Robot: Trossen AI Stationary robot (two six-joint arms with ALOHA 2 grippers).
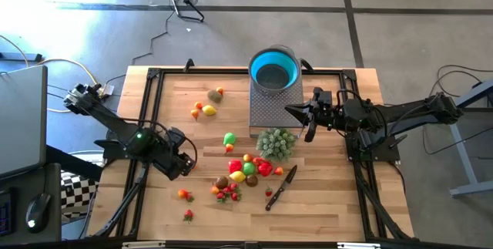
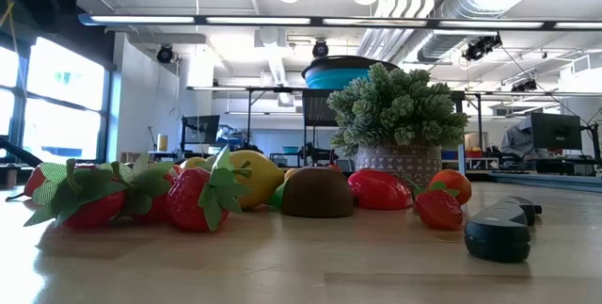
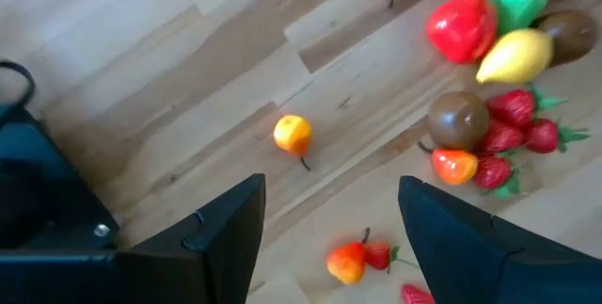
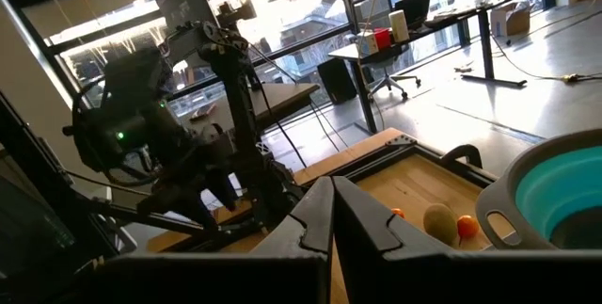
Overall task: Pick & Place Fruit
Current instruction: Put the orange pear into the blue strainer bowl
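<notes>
Strawberries (image 2: pixel 188 200) with floppy green leaves sit closest to your low camera, at the near end of the main fruit pile (image 1: pixel 245 173), which lies at the middle of the desk (image 1: pixel 177 118) toward its front edge. Beside them you have a brown fruit (image 2: pixel 318 193), a yellow lemon (image 2: pixel 252 177) and red pieces. The black-handled knife (image 1: pixel 280 188) lies just right of the pile, and the bushy green cluster (image 1: pixel 276 143) stands just behind it.

Your left claw (image 1: pixel 182 164) hovers over the desk left of the pile, fingers (image 3: pixel 224 233) parted and holding nothing; a small orange fruit (image 3: pixel 293 135) lies on the wood beyond them. 5 more small fruits (image 1: pixel 208 104) lie toward the back-left area. A few others (image 1: pixel 186 195) sit near the front edge.

Your right claw (image 1: pixel 291 111) is fully closed and empty, poised beside the blue bowl (image 1: pixel 274 70), which stands at the middle of the back edge.
</notes>
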